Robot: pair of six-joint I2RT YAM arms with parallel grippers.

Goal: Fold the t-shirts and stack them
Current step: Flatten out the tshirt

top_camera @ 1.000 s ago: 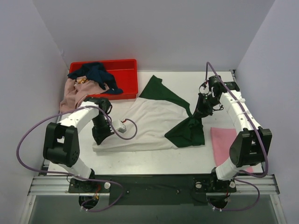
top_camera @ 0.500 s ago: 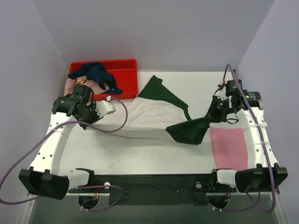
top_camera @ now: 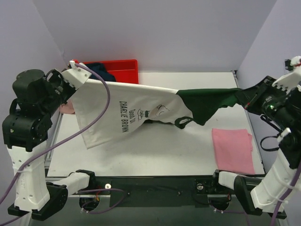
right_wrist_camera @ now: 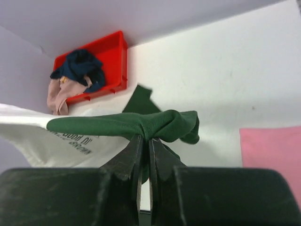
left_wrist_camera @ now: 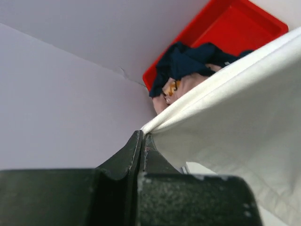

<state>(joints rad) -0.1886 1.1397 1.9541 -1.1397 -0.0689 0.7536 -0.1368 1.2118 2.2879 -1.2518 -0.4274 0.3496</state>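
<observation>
A white t-shirt [top_camera: 127, 110] with dark green sleeves and black lettering hangs stretched in the air between both arms. My left gripper [top_camera: 75, 75] is shut on its white edge [left_wrist_camera: 155, 125] at the far left, high above the table. Over the right edge, my right gripper [top_camera: 244, 96] is shut on the bunched green sleeve [right_wrist_camera: 160, 125]. The shirt's lower part sags toward the table. A folded bright pink t-shirt [top_camera: 232, 148] lies flat on the table at the right. Navy [top_camera: 101, 70] and dusty pink [left_wrist_camera: 186, 84] t-shirts sit heaped in the crate.
A red plastic crate [top_camera: 124, 70] stands at the back left of the white table [top_camera: 155, 155], partly hidden behind the raised shirt. Grey walls close in on the left, back and right. Purple cables loop off both arms.
Both arms have lifted and pulled apart, raising the white and green shirt off the table and stretching it out, so its printed front now shows.
</observation>
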